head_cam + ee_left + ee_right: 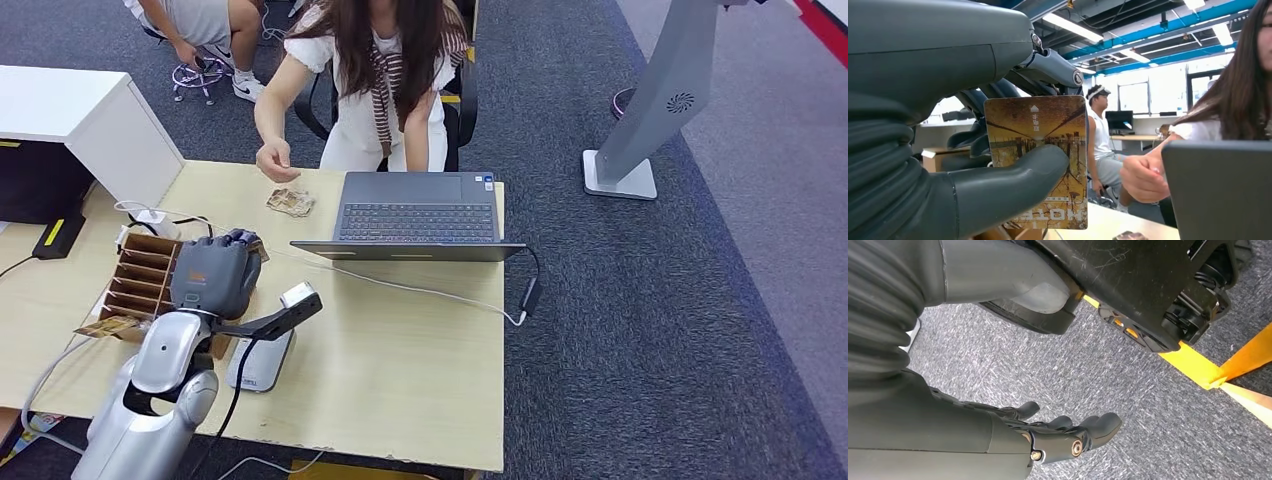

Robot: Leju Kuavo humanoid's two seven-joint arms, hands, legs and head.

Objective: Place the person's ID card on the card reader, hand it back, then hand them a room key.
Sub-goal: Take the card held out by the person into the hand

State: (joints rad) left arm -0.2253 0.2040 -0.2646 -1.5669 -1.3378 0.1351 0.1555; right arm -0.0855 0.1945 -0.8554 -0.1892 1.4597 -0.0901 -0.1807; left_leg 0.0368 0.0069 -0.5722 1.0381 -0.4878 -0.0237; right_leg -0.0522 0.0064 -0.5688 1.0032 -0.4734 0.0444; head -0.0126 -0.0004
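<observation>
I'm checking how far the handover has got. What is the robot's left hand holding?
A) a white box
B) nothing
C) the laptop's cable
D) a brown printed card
D: the left wrist view shows the left hand pinching a brown printed card under its thumb.

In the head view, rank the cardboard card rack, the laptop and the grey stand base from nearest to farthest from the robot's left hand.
Measured from the left hand:
1. Cardboard card rack, right beside the hand, at the table's left.
2. Laptop, across the table in front of the person.
3. Grey stand base, on the carpet beyond the table's right end.
</observation>
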